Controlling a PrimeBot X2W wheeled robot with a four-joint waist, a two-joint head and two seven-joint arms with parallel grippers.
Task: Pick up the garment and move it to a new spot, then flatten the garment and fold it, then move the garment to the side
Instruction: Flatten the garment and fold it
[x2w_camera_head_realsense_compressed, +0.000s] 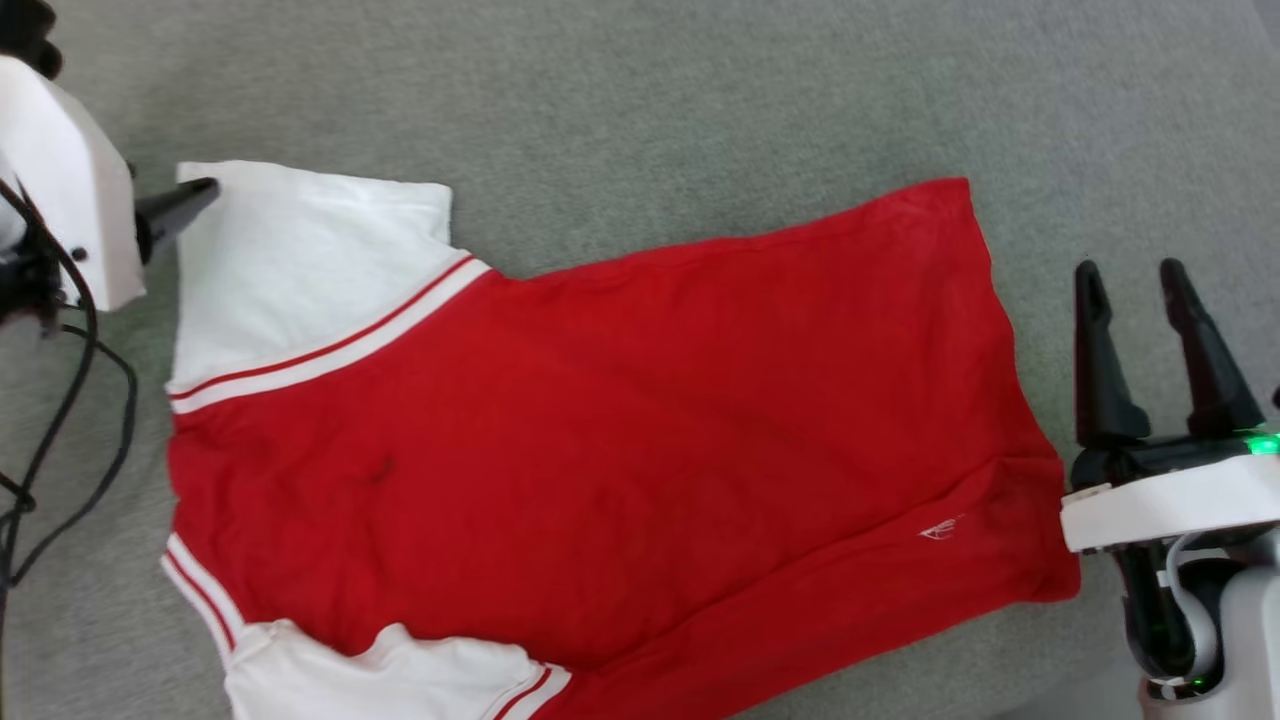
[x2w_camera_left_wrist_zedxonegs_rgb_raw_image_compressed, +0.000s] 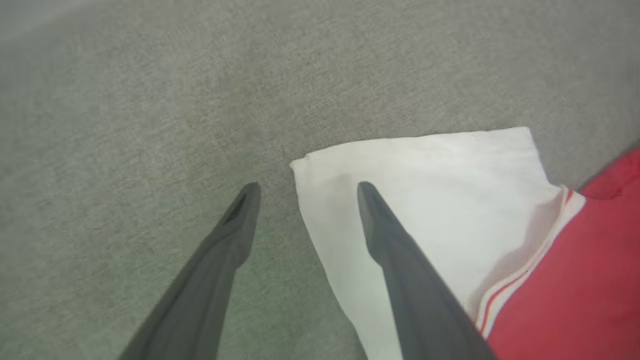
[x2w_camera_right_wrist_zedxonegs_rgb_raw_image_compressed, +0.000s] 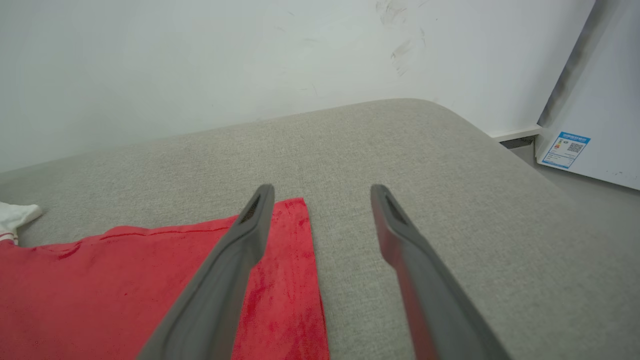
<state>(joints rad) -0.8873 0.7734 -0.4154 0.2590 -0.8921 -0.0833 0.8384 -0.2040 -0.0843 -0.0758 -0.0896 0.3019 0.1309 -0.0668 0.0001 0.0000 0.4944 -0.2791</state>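
Shirt (x2w_camera_head_realsense_compressed: 600, 420) is spread fairly flat on the grey cushion (x2w_camera_head_realsense_compressed: 700, 90), with the sleeves end at 9 o'clock in the head view. A small white print is showing near the hem.

Far left, the left claw (x2w_camera_left_wrist_zedxonegs_rgb_raw_image_compressed: 305, 189) is open and holding nothing. It straddles the outer edge of the upper sleeve (x2w_camera_head_realsense_compressed: 310, 260), one finger over white cloth and the other over bare cushion. My worry is that if it closes from there it nips only the top layer or slips off the corner, and the fold goes crooked. The black cables (x2w_camera_head_realsense_compressed: 92, 325) dangling at 9 o'clock are also close enough to the shirt that they could catch it.

Lower sleeve (x2w_camera_head_realsense_compressed: 400, 670) at 7 o'clock is bunched up. Fold over that without smoothing it and the wrinkle likely gets locked in.

Far right, the right claw (x2w_camera_head_realsense_compressed: 1130, 272) is open and empty too. It sits just beside the hem (x2w_camera_head_realsense_compressed: 1010, 380) at 3 o'clock, not touching as far as I can tell. If only the left one pulls, I'd guess the whole shirt skates across the cushion instead of folding. The cushion's rounded corner is near that hem, so the cloth could slide over it.
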